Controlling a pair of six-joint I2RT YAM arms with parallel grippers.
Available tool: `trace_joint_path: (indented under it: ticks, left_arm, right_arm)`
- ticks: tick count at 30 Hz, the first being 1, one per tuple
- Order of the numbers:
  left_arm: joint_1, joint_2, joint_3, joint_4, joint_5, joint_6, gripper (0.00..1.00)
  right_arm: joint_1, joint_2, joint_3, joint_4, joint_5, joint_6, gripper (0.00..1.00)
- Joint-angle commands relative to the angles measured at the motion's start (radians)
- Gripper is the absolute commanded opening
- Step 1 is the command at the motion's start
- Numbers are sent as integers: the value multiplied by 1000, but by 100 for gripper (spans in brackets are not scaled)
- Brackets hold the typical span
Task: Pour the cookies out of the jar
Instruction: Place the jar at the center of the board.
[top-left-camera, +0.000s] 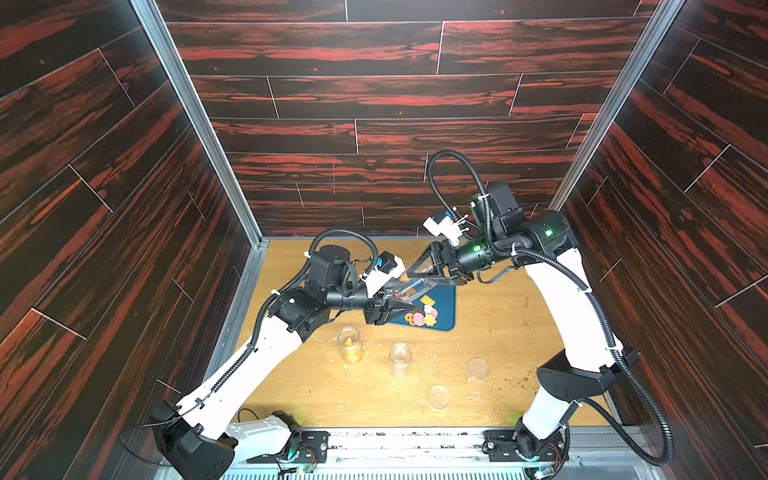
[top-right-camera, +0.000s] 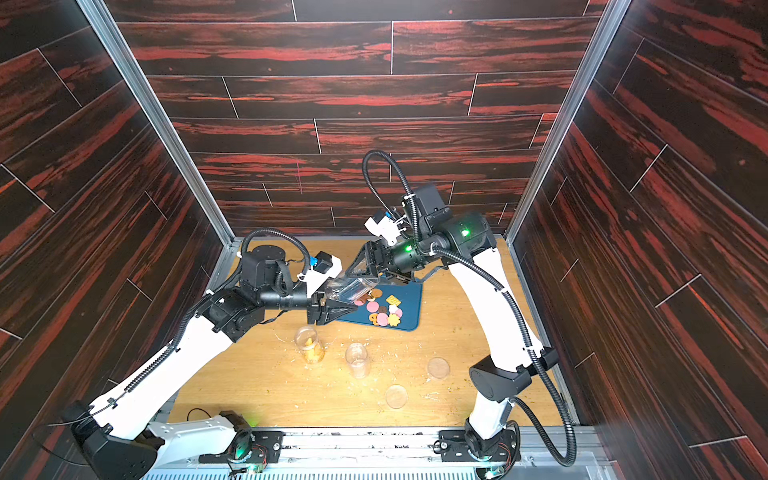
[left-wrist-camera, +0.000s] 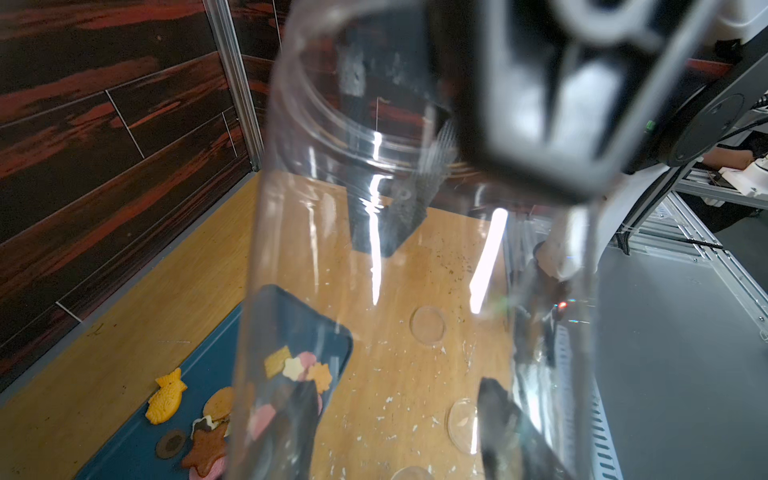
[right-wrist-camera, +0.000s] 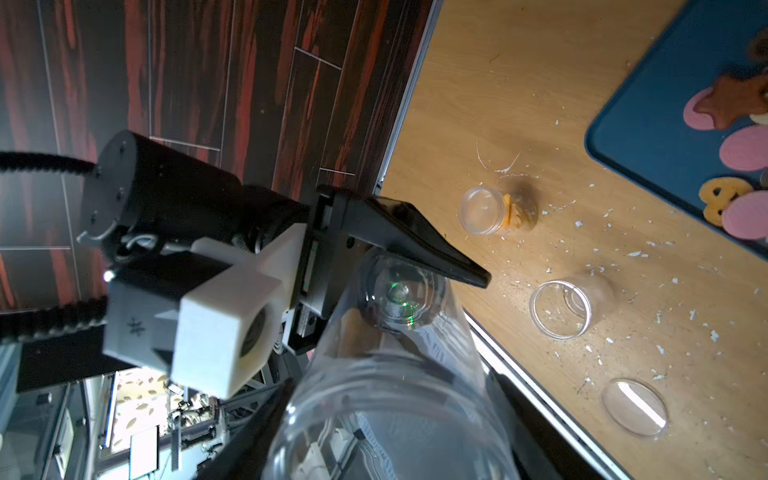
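Since two clear lids (top-left-camera: 438, 396) and two small jars (top-left-camera: 400, 359) sit loose at the lower centre of a top view, any lowering is best done above them in frame, over the blue tray (top-left-camera: 446, 316). Just above those jars, the left gripper (top-left-camera: 399, 300) is clamped on the base end of the clear jar (top-left-camera: 409, 289), which hangs tilted over the tray's left part. In the left wrist view the jar looks empty, and the cookies (top-left-camera: 424, 312) lie heaped on the tray beneath it, so the pour seems all but done. Farther up, the right gripper (top-left-camera: 430, 279) straddles the jar's mouth end; whether its jaws press the jar I cannot tell. The left should hold firm until that second grip is sure, because smooth plastic slips.
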Motion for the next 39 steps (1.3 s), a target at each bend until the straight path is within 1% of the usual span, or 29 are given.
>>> trace_joint_path:
  ticks: [1, 7, 9, 10, 11, 12, 13, 16, 20, 21, 23, 24, 32, 39]
  left_arm:
    - [-4, -29, 30, -15, 3, 28, 36]
    - [-6, -37, 23, -23, -4, 34, 37]
    - [-6, -41, 20, -27, -10, 37, 44]
    - [-6, -43, 19, -29, -15, 36, 49]
    - [-6, -45, 17, -31, -19, 39, 57]
    - [-7, -46, 16, -32, -23, 40, 62]
    - [-7, -47, 15, -35, -25, 41, 65]
    - [-7, -50, 15, -38, -31, 43, 73]
    - [-7, -52, 14, -39, -37, 45, 75]
    - [-7, -52, 14, -40, -40, 45, 84]
    - [-7, -52, 14, -43, -48, 49, 98]
    - [-7, -53, 15, -46, -55, 53, 100]
    - [-7, -69, 31, -96, -109, 100, 100]
    - [-2, -136, 11, -117, -146, 122, 100]
  right_arm:
    - [8, 18, 8, -37, -17, -5, 68]
    - [8, 14, 8, -23, -12, 3, 67]
    - [7, 12, 9, -20, -11, 7, 66]
    - [8, 13, 8, -19, -11, 7, 66]
    - [8, 12, 9, -16, -11, 9, 67]
    - [8, 12, 9, -14, -10, 10, 66]
    - [8, 12, 9, -11, -10, 10, 66]
    - [8, 11, 9, -9, -10, 13, 66]
    - [8, 10, 7, -7, -9, 13, 66]
    - [7, 10, 7, -6, -10, 15, 66]
    - [9, 10, 3, -7, -8, 13, 66]
    - [8, 8, -1, -7, -7, 13, 66]
    - [6, 3, -44, -8, 29, -10, 66]
    - [-34, -39, -188, 15, 96, -46, 68]
